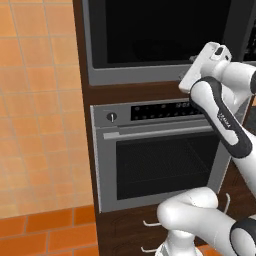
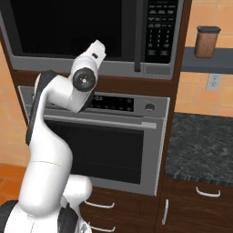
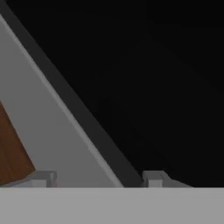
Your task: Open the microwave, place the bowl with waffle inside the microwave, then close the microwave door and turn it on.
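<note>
- The microwave sits up top in the wooden column, above the silver oven, and its door looks flat and shut against the frame, so step one isn't done yet
- The arm is raised and the hand is pushed close to the lower edge of the black glass, near the bottom grey frame; the gripper is right up against the door in the hand view
- Two finger tips show at the bottom of that view with a clear gap between them and nothing in it, so the jaws stand apart, gripping nothing
- The dark vertical bar handle stands at the door's right side, next to the keypad; from the right base view the hand is left of it and lower, not on it
- As for the bowl with waffle, I can't place it from these views
- My read: we're at the very start, and reaching the handle is the move in hand
- Everything is left: pull the door open, fetch and load the bowl, close up, then press the keypad to start
- A brown canister on a shelf and the dark stone counter sit off to the right, out of play
</note>
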